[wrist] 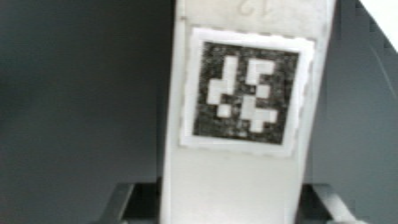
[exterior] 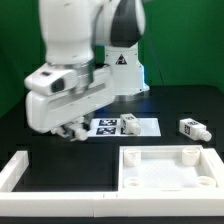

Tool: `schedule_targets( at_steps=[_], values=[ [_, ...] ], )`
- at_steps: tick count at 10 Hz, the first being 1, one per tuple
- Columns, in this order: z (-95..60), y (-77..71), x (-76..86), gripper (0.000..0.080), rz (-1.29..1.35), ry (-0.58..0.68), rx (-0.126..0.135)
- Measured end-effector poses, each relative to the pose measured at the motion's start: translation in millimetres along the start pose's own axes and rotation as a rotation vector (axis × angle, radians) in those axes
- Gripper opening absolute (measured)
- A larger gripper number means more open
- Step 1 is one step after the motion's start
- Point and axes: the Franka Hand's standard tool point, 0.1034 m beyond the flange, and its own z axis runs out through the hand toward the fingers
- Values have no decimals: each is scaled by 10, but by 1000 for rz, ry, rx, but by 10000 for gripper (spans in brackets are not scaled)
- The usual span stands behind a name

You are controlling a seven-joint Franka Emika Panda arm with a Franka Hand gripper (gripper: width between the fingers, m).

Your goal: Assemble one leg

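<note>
**A:** What's in the foreground?
**B:** White panel (exterior: 165,166) with corner sockets. It's nearer the camera than the gripper (exterior: 72,130) and toward the exterior view's right of it. A white L-shaped rail (exterior: 18,168) is also nearer, on the gripper's other side.
**A:** Gripper state?
**B:** Sitting low over the black table (exterior: 200,105). In the wrist view the fingers (wrist: 139,198) sit tight against both sides of the leg (wrist: 240,150), so it's clamped. The marker tag (wrist: 247,88) faces the camera. Can't tell if the leg touches the table.
**A:** Further back?
**B:** The marker board (exterior: 150,126) is just beside the gripper, on the exterior view's right. A spare leg (exterior: 192,127) lies past the board, well apart from the gripper. The arm base (exterior: 122,65) is behind the gripper.
</note>
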Motion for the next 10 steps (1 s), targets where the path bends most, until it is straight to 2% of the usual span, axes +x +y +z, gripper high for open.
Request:
schedule_targets(
  at_steps=[4,5,6,7,8,10],
  values=[
    [24,-25,-13,284,-27,-3,3],
    [46,-109,63,284,-99,21,-41],
    [76,-250,85,284,-283,13,-43],
    [61,-222,67,284,-408,-4,-24],
    [12,-112,43,284,-460,-10,-15],
    [14,-83,26,284,-588,-17,-21]
  ],
)
